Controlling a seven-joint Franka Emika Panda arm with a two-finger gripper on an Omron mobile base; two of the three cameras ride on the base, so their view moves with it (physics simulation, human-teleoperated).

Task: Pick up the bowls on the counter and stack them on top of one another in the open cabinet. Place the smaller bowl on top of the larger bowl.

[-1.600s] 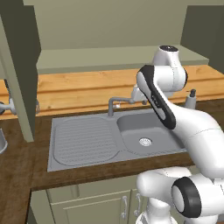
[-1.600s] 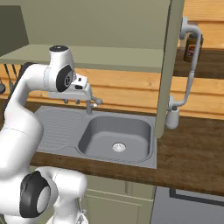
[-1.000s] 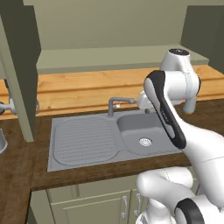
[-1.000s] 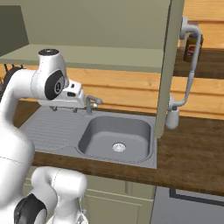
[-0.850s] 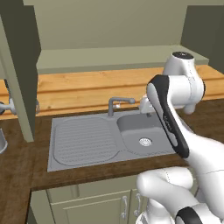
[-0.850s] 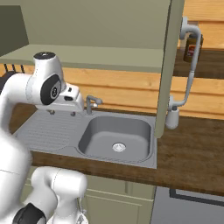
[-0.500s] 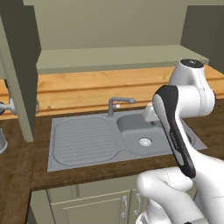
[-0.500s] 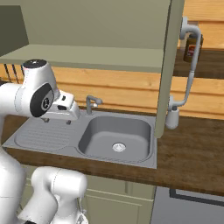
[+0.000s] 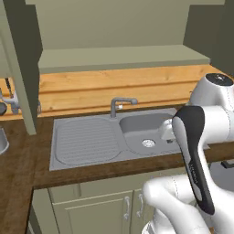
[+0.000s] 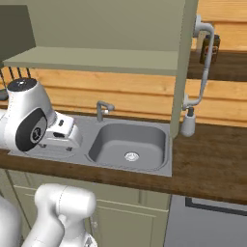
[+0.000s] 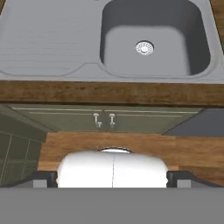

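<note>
Left base view: the arm has come down from near the faucet at the back of the sink and now hangs over the basin's right edge.

Right base view: the hand has dropped to the drainboard left of the sink.

Hand view: the gripper (image 11: pixel 112 177) looks down on the sink, jaws spread wide and empty. It is likely off to fetch a bowl, though I cannot tell where the bowls are.
</note>
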